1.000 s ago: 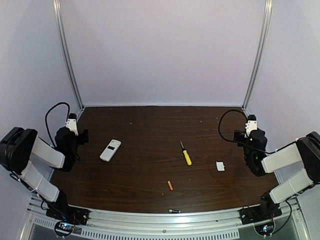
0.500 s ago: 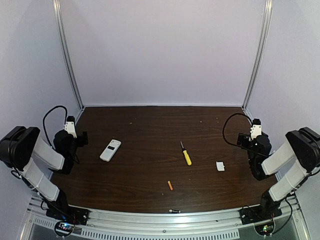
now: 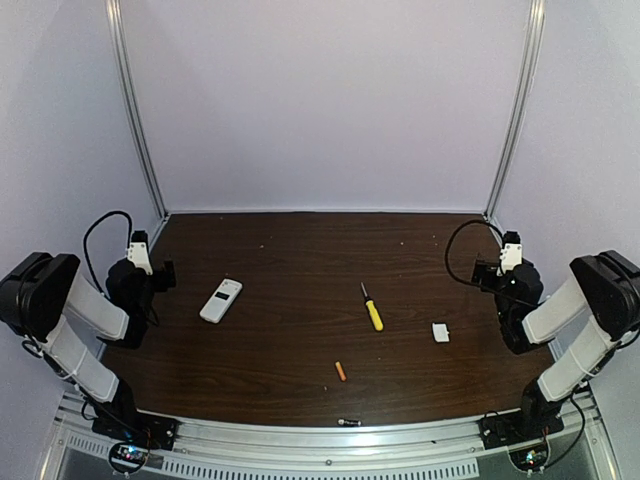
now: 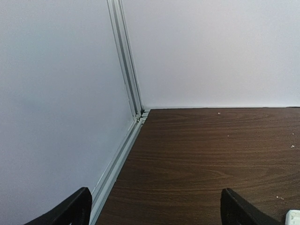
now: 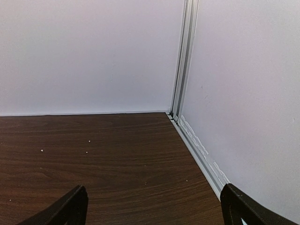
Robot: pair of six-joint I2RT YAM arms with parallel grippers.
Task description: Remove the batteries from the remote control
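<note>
The white remote control (image 3: 221, 300) lies flat on the dark wooden table (image 3: 300, 250), left of centre. One orange battery (image 3: 340, 371) lies loose on the table near the front, apart from the remote. My left gripper (image 3: 163, 273) is at the far left edge, left of the remote, open and empty; in its wrist view (image 4: 154, 216) only bare table lies between the fingertips (image 4: 70, 211). My right gripper (image 3: 484, 272) is at the far right edge, open and empty, and its wrist view (image 5: 157, 215) shows the back right corner.
A yellow-handled screwdriver (image 3: 372, 309) lies right of centre. A small white cover piece (image 3: 440, 332) lies near the right arm. A tiny dark object (image 3: 348, 422) sits on the front rail. White walls and metal posts (image 3: 140, 120) enclose the table. A white corner (image 4: 294, 217) shows at the frame edge.
Both arms have drawn back toward their sides: the right arm folded rightward away from the cover piece, the left slightly leftward. The remote, battery and screwdriver have not moved.
</note>
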